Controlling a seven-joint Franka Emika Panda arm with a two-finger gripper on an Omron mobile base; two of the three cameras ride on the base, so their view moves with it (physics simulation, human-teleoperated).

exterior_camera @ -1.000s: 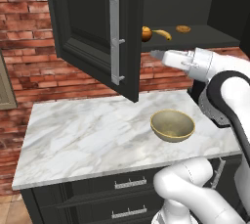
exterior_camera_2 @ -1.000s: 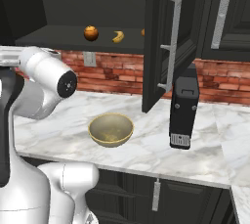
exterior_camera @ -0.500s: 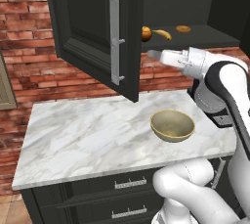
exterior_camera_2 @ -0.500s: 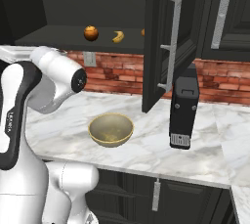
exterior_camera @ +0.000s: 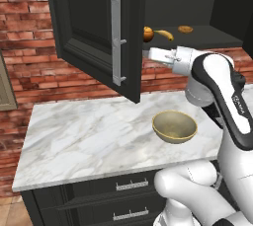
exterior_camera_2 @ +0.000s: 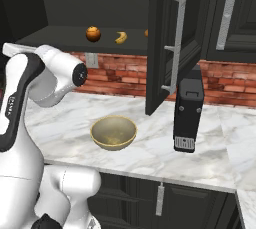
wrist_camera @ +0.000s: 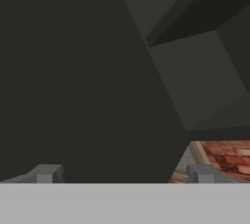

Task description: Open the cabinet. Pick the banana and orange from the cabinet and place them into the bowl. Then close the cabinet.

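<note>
The cabinet (exterior_camera: 94, 22) stands with both doors swung open. On its shelf the round orange (exterior_camera: 147, 33) lies just left of the yellow banana (exterior_camera: 164, 34); both fruits show again as orange (exterior_camera_2: 93, 33) and banana (exterior_camera_2: 120, 37). The tan bowl (exterior_camera: 174, 125) sits on the marble counter below, also seen as bowl (exterior_camera_2: 113, 132), with nothing in it. My white wrist (exterior_camera: 165, 56) reaches left, just under the shelf's front edge below the fruit, its tip behind the open door's edge. My gripper (wrist_camera: 123, 175) is open, its fingertips (wrist_camera: 46, 173) wide apart with nothing between them, facing dark cabinet panels.
A flatter orange-brown lump (exterior_camera: 185, 29) lies on the shelf right of the banana. A tall black appliance (exterior_camera_2: 187, 113) stands on the counter (exterior_camera: 84, 131) under the right door (exterior_camera_2: 170, 38). Brick wall (exterior_camera: 24, 67) backs the counter; dark drawers (exterior_camera: 131, 185) sit below.
My hand has swung left toward the open left door and risen slightly, staying just below the shelf. The fruit and bowl have not moved. The jaws stay open.
</note>
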